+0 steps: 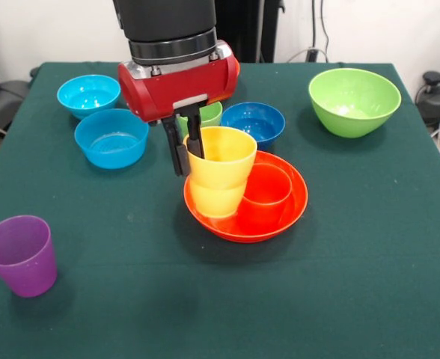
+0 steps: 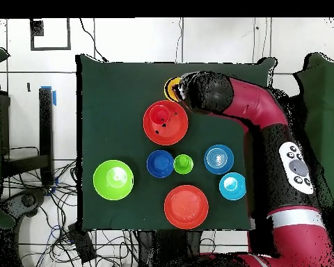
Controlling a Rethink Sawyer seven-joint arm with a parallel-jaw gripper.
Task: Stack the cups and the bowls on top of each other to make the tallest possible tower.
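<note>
The gripper (image 1: pixel 191 142) is clamped on the rim of the yellow cup (image 1: pixel 220 170), one finger inside the wall and one outside. The cup hangs upright over the near-left part of a large orange bowl (image 1: pixel 280 218), and an orange cup (image 1: pixel 269 187) stands in the same bowl just beside it. Behind are the green cup (image 1: pixel 209 114) and the small dark blue bowl (image 1: pixel 254 121); two light blue bowls (image 1: pixel 112 137) and the lime green bowl (image 1: pixel 354 101) stand further out on the desk (image 1: pixel 370 284), and the purple cup (image 1: pixel 22 254) is well apart. I judge the plastic cup light, stiff and rather slippery, so the thin rim is the best hold.
</note>
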